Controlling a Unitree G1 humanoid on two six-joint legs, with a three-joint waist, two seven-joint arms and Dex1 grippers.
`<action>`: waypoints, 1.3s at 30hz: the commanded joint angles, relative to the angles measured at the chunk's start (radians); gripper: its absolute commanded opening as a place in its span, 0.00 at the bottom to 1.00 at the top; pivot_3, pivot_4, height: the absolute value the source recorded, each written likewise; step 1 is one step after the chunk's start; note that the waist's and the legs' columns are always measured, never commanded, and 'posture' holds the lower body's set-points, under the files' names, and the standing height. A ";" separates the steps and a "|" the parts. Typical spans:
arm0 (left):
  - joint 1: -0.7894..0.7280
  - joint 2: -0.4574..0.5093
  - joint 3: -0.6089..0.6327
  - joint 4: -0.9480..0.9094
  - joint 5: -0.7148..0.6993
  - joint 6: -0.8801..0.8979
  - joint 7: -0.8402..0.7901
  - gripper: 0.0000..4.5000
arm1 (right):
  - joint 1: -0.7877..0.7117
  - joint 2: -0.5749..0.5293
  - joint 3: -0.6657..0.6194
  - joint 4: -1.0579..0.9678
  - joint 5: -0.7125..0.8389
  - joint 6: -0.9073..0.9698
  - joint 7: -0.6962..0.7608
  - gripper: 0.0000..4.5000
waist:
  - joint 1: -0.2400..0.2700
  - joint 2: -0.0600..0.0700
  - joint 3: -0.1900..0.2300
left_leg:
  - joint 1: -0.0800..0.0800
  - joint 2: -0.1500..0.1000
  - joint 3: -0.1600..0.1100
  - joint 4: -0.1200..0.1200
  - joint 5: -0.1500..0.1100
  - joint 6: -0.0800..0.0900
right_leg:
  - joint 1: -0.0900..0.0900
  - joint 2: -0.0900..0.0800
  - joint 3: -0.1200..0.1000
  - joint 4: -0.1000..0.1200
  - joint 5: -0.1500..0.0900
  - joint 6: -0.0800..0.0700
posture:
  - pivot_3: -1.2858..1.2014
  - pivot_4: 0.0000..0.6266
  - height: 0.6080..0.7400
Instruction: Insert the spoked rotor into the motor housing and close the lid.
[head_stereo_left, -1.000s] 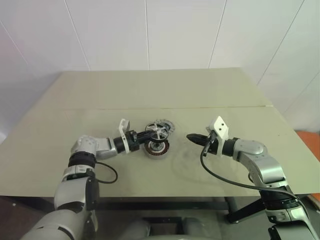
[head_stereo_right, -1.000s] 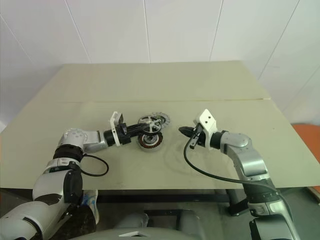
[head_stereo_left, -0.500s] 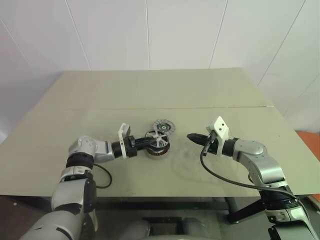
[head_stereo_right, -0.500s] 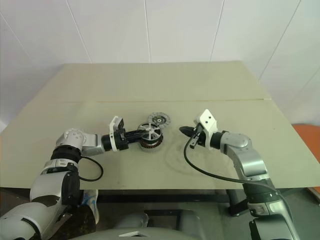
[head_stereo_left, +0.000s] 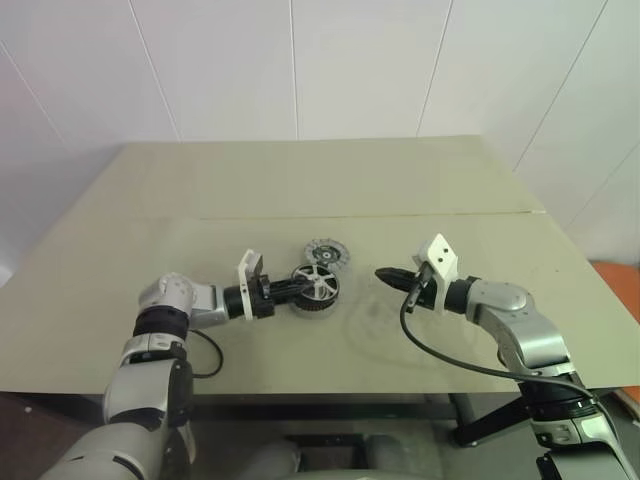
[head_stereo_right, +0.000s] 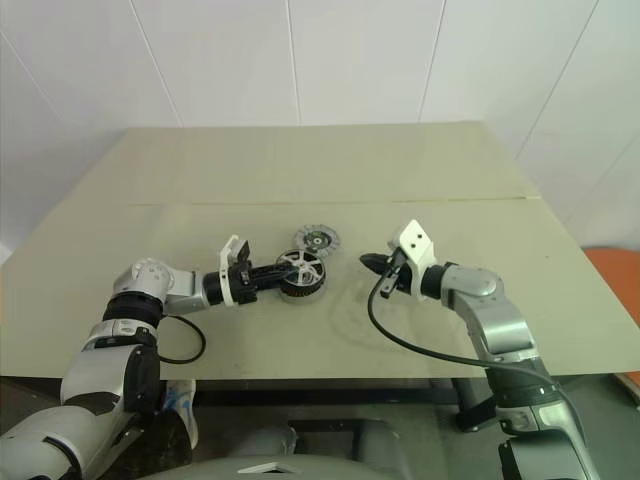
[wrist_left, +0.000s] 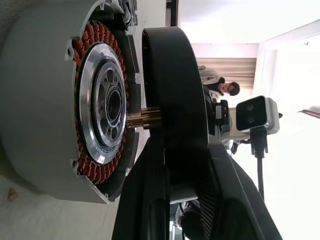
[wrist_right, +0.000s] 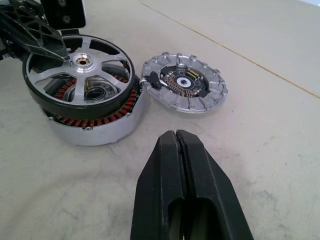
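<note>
Mid-insertion step. Left gripper (head_stereo_right: 272, 271) clenched on rim of the silver-grey spoked metal rotor with dark outer ring (wrist_right: 80, 75), jaws reaching in level from the tabletop's left side. Rotor held just above the round grey-walled motor housing with copper-coloured windings (wrist_right: 95, 125), slightly tilted and not yet seated; brass shaft visible in the gap between rotor and housing centre in the left wrist view, windings exposed under the rotor rim on the near side. Housing resting on the pale green tabletop (head_stereo_left: 300, 180), about mid-width, nearer the front edge than the back. Round grey metal lid with ribbed rim (wrist_right: 183, 83) lying flat on the tabletop just beside the housing, toward the back edge, underside with dark inner parts facing up, apparently touching the housing. Right gripper (head_stereo_left: 388, 277) hovering above the tabletop to the right of the housing, near but apart, jaws clenched together on nothing, pointing toward the parts.

Next, by judgement: level the rotor, line shaft up with the housing's centre bore, lower until rim drops over the windings, then release. Likely snag: magnetic pull or tilt jamming the rim. Lid to be picked, flipped, and placed afterwards.
</note>
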 joint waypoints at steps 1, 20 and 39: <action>0.004 0.001 0.002 -0.013 0.012 0.002 -0.008 0.10 | -0.013 0.004 -0.011 -0.016 0.001 -0.022 -0.003 0.00 | 0.000 0.000 0.000 | 0.000 0.000 0.000 0.000 0.000 0.000 | 0.000 0.000 0.000 0.000 0.000 0.000 | 0.52 0.00 1.00; -0.006 -0.002 -0.013 0.009 0.069 -0.072 -0.015 0.60 | -0.024 0.005 -0.016 -0.009 0.002 -0.025 -0.010 0.00 | 0.002 0.000 -0.001 | 0.001 0.000 0.000 0.001 0.000 0.000 | 0.002 0.000 0.000 0.001 0.000 0.000 | 0.52 0.00 1.00; -0.222 0.250 -0.332 -0.196 0.140 -0.079 -0.304 1.00 | -0.048 0.023 0.000 0.045 -0.023 -0.050 -0.010 0.00 | -0.002 0.000 0.000 | -0.001 0.000 0.000 0.000 0.001 -0.001 | -0.001 0.000 0.000 0.000 0.001 0.000 | 0.52 0.00 1.00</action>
